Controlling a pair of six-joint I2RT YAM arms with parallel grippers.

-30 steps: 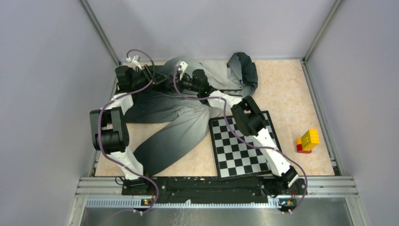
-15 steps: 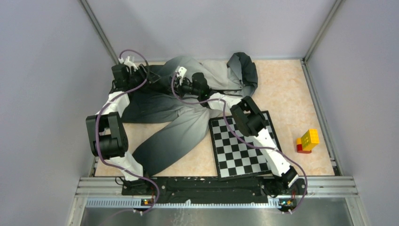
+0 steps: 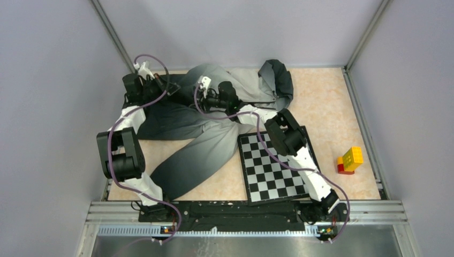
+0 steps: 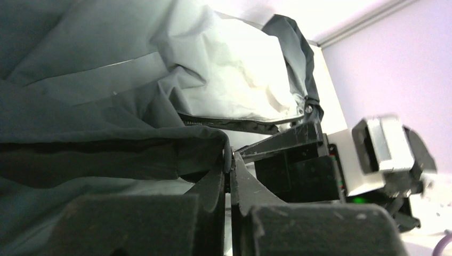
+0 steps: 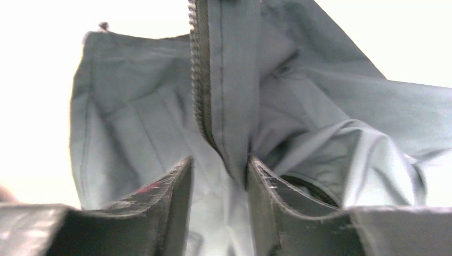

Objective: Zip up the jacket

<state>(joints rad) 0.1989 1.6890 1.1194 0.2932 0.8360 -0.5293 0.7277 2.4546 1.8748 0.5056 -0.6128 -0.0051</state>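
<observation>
— How was the left pincer [image 4: 230,166] found?

— It was seen closed. Its tips were pinched on a dark folded edge of the jacket [image 3: 199,143], and the fold was drawn off toward 9 o'clock in the left wrist view.

— And the right pincer [image 5: 219,166]?

— It was seen open. A strip of fabric carrying the zipper teeth [image 5: 198,80] was hung between its two fingers from 12 o'clock. The strip was not clamped, though whether one finger was brushed could not be told.

— How were the two placed to each other?

— From above they were found near each other, the right one at about 3 o'clock of the left. Both were held over the far left part of the desk [image 3: 332,107].

— Where was the jacket laid?

— It was spread over the desk from roughly 9 to 1 o'clock, with a dark bunched end at the 1 o'clock side. One sleeve, shaded from light grey to charcoal, was run down toward 7 o'clock.

— What else was noted?

— A chessboard [image 3: 275,168] was laid at about 5 o'clock, with its far left corner just beside the sleeve. A yellow and red block [image 3: 350,159] was set at 3 o'clock, well apart from the cloth.
</observation>
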